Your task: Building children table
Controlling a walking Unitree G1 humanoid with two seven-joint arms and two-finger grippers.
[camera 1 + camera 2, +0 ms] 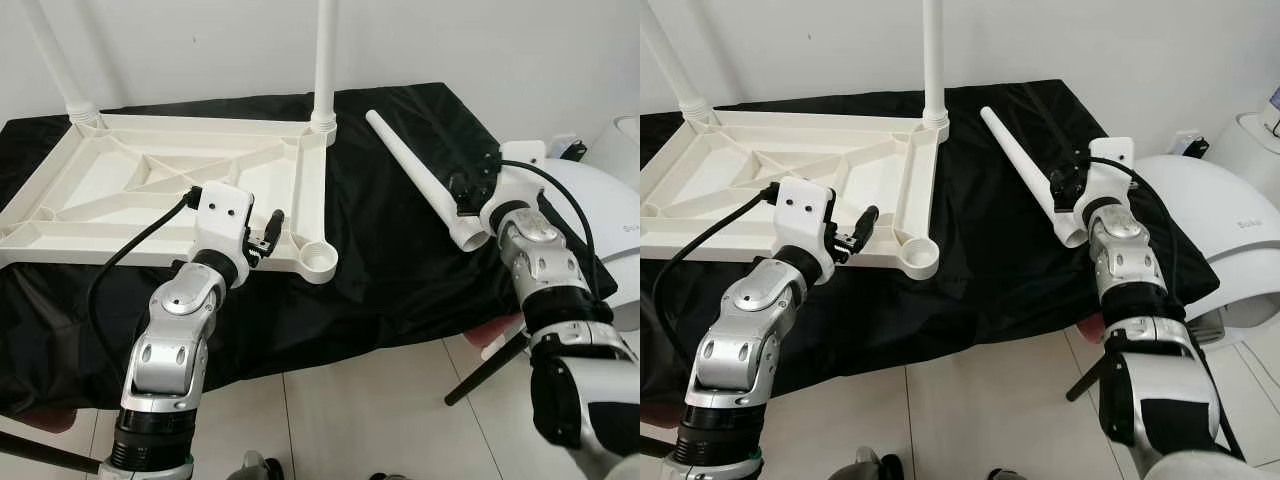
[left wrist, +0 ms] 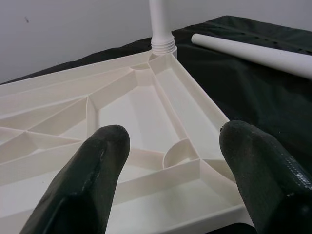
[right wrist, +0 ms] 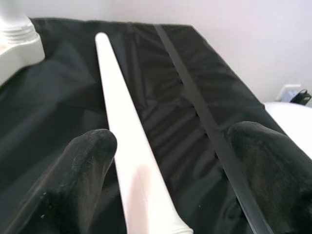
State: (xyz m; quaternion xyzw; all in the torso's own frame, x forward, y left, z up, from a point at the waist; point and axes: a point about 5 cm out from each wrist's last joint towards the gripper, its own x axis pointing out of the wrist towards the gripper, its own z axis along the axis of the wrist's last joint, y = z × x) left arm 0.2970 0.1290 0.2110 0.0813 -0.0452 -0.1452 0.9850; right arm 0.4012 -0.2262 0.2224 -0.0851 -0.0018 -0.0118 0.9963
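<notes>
White plastic is lying in front of me: the upturned tabletop (image 1: 150,190) is resting rib-side up on a black cloth (image 1: 390,260) that is covering the work surface. Two legs are already standing upright in its far corners, the far left leg (image 1: 55,60) leaning slightly outward and the far right leg (image 1: 324,60) rising straight from its threaded socket. The near right socket (image 1: 318,262) is sitting open, facing up.

I am bending my left arm at the elbow and reaching forward over the near edge of the tabletop, so that my left gripper (image 1: 268,240) is hovering just beside that open socket. Its fingers (image 2: 92,170) are spreading wide with only the ribbed underside showing between them, gripping nothing.

I am angling my right arm up from the right side, wrist cocked inward, and bringing my right gripper (image 1: 1060,188) over the thick end of the loose leg (image 1: 415,175), which is lying on the cloth to the right of the tabletop and apart from it, with its thin tip pointing toward the wall. My right fingers (image 3: 83,170) are standing wide open either side of that leg, one close against it, not closing on it
</notes>
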